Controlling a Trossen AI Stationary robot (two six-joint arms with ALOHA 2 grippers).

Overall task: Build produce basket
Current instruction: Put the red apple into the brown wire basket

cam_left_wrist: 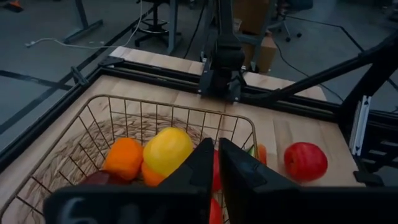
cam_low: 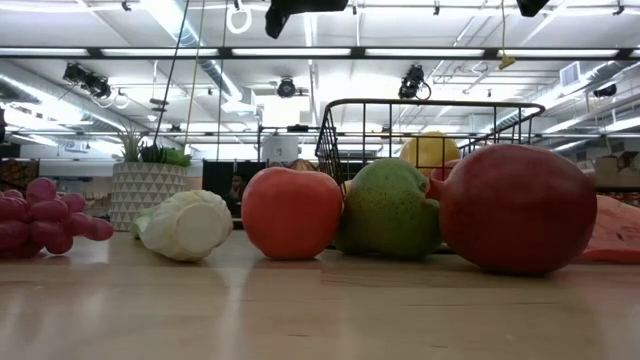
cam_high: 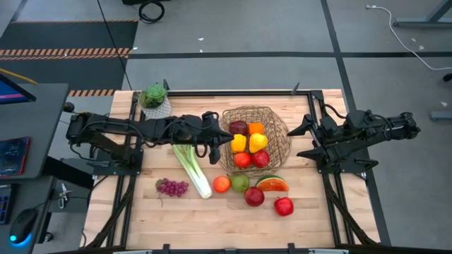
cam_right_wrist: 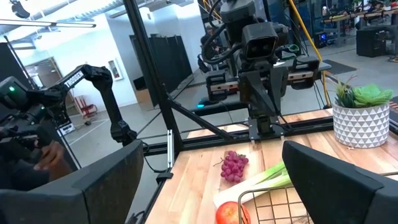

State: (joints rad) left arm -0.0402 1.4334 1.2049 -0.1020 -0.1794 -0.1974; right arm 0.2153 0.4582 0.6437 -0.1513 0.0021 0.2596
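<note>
Left gripper (cam_high: pixel 220 140), fingers pressed together and empty, hovers at the round tan wire basket (cam_high: pixel 281 141)'s nine o'clock rim. The long green-white leek (cam_high: pixel 192 169) lies on the counter (cam_high: pixel 141 212) at the gripper's seven o'clock, probably light, stiff, slick (take it mid-stalk). Right gripper (cam_high: pixel 302 140) waits wide open at three o'clock.

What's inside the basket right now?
The basket holds a dark red fruit, an orange, two yellow pieces and two red ones. Anything beneath them is covered. The shut left gripper hangs at its rim.
</note>
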